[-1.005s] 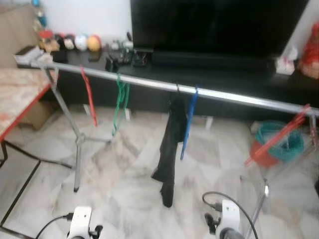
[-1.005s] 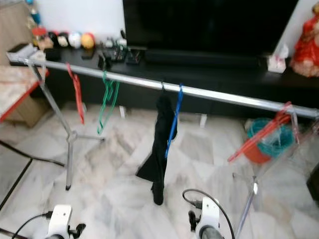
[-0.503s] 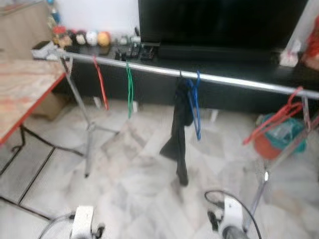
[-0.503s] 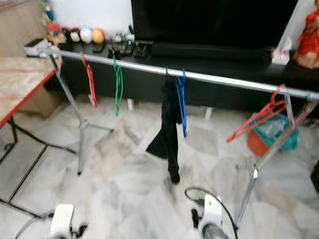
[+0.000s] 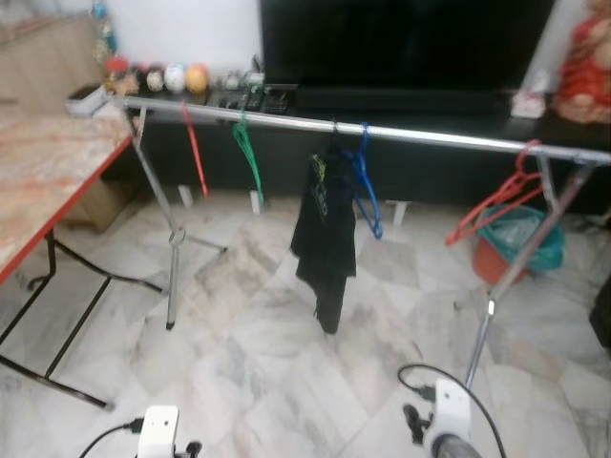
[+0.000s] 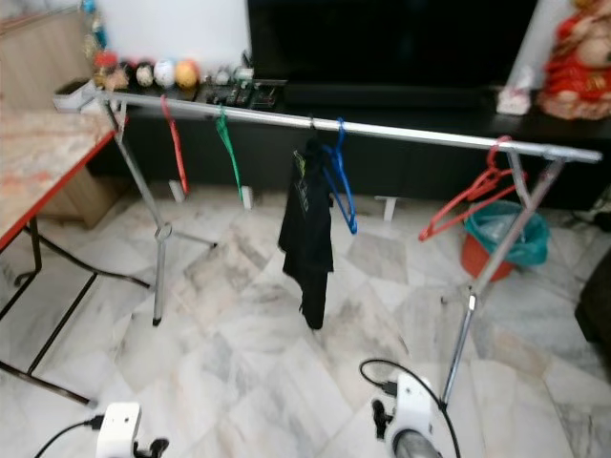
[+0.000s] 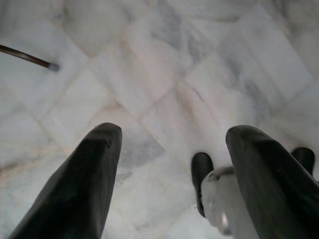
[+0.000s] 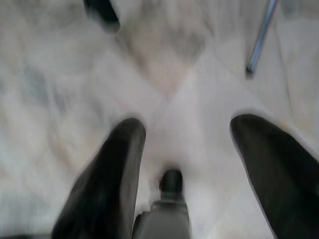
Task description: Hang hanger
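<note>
Head views: we see a silver rail [image 5: 430, 136] crossing the upper frame. On it hang, left to right, a red hanger [image 5: 195, 153], a green hanger [image 5: 250, 157], a black garment [image 5: 325, 224], a blue hanger [image 5: 366, 186] and, at right, another red hanger [image 5: 496, 202]. Tabletop [image 5: 43, 181] occupies the left edge.

Left wrist view: left pincer [image 7: 169, 149] is released, empty, above marble floor [image 7: 164, 64].

Right wrist view: right pincer [image 8: 187, 149], blurred, is released and empty.
</note>
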Controlling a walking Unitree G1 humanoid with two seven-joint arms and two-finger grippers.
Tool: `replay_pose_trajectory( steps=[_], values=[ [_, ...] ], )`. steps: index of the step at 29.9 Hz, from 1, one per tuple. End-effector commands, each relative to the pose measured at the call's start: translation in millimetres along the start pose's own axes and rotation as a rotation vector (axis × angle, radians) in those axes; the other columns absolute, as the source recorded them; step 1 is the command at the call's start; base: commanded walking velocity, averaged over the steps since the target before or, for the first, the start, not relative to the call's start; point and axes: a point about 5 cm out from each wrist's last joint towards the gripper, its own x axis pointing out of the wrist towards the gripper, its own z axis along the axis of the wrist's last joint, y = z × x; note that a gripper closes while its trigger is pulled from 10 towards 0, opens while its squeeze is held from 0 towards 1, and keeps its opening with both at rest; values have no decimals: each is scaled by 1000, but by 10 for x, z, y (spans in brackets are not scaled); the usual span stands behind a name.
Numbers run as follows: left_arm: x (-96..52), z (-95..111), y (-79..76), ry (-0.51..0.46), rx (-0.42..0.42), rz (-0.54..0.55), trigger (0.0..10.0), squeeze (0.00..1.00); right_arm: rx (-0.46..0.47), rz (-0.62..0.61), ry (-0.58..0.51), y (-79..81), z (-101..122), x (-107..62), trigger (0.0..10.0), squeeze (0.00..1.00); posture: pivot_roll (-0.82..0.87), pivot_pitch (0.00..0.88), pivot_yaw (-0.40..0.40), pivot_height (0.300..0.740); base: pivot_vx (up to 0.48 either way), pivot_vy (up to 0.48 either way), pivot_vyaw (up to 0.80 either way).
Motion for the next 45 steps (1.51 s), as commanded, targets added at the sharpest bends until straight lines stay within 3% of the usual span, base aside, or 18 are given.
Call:
replay_pose_trajectory(
  steps=[1,25,37,45],
  values=[
    [-5,-22,3,8,-4,0,10000,0,10,-5,-12,-3,42,8,10000,0,-20,0,-12,740,-266,0,0],
    [-6,-41,-52,6,-42,-1,10000,0,19,-17,-5,-46,73,15,10000,0,-21,0,-30,740,-11,0,0],
    [-12,-55,-54,6,-41,-3,10000,0,18,-11,4,-37,48,12,10000,0,-23,0,-29,740,0,0,-677],
    [-9,-44,-57,2,-37,-6,10000,0,24,-12,-11,-38,47,7,10000,0,-23,0,-24,740,0,0,0]
  ],
)
